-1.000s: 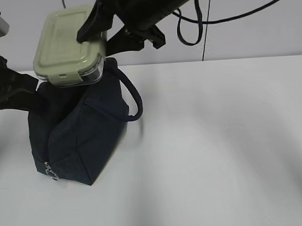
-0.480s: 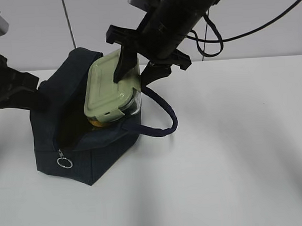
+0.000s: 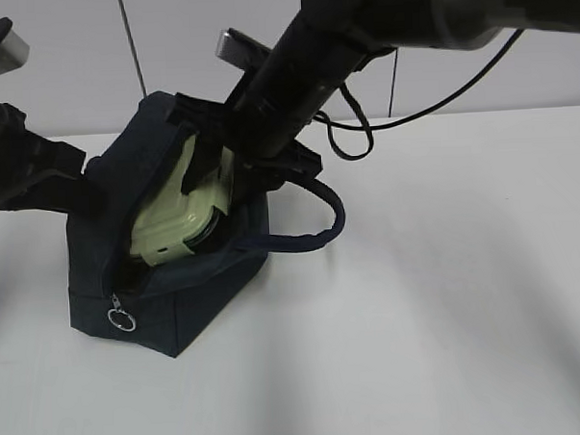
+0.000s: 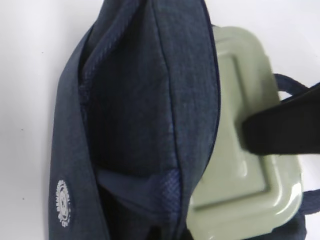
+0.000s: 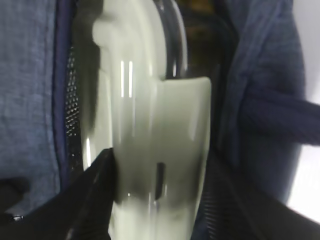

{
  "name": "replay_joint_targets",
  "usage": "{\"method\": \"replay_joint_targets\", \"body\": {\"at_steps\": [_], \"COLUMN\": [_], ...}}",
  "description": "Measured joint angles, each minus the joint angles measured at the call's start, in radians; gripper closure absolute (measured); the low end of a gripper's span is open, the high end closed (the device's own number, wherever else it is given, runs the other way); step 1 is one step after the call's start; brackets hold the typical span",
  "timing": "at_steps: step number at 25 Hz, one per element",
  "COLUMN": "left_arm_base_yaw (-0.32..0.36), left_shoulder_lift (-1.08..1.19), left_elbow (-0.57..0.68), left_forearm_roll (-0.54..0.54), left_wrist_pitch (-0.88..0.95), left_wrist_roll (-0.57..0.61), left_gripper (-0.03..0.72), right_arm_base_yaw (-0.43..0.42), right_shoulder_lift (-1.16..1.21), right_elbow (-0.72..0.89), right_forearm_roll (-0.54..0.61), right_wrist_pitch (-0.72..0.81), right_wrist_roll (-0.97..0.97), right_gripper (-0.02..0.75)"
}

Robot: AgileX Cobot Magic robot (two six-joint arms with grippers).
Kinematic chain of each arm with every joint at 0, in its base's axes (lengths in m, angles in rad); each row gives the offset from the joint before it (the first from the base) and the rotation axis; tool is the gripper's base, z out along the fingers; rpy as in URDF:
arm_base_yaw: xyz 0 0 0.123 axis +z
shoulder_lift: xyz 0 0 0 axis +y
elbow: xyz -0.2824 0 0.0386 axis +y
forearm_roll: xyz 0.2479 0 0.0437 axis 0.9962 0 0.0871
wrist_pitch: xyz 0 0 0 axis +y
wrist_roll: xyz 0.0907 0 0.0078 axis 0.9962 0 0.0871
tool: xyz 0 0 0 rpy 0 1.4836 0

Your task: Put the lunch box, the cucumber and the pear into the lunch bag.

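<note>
The navy lunch bag [image 3: 178, 299] stands open at the table's left. The lunch box [image 3: 175, 222], with its sage-green lid, tilts steeply, its lower end inside the bag's mouth. My right gripper [image 3: 216, 177] is shut on the box, one black finger [image 5: 90, 200] on each side of it [image 5: 160, 125]. My left gripper [image 3: 82, 193] is at the bag's left edge, shut on the fabric and holding the mouth apart. In the left wrist view the box [image 4: 240, 165] lies beside the bag's wall [image 4: 135, 100]. The cucumber and the pear are hidden.
The bag's thick loop handle [image 3: 319, 226] hangs out to the right over the white table [image 3: 448, 297]. A silver ring pull [image 3: 121, 319] dangles at the bag's front corner. A grey wall and black cables are behind.
The right gripper has brought the lunch box down from above the bag into its open mouth, tilting it steeper. The bag's flap has swung open and its handle has dropped to the right.
</note>
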Motion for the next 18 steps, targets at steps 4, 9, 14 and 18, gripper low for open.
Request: {"method": "replay_joint_targets", "body": {"at_steps": [4,9,14,18], "left_arm_base_yaw": [-0.005,-0.005,-0.005,-0.005], "left_shoulder_lift": [0.0,0.0,0.0,0.001], "left_elbow": [0.0,0.0,0.0,0.0], "left_forearm_roll": [0.002,0.004,0.006,0.014], "left_wrist_pitch": [-0.004,-0.005,-0.006,-0.007], "left_wrist_roll": [0.0,0.0,0.0,0.0], "left_gripper": [0.686,0.686,0.686,0.686], "right_arm_base_yaw": [0.039,0.054,0.056,0.056], "right_shoulder_lift": [0.013,0.015,0.015,0.015], "right_elbow": [-0.002,-0.024,-0.059,-0.115], "right_forearm_roll": [-0.023,-0.045,-0.039,-0.036], "right_wrist_pitch": [-0.04,-0.039,-0.027,0.027], "right_wrist_roll": [0.0,-0.033,-0.07,-0.115], "right_gripper": [0.363,0.33,0.262,0.241]}}
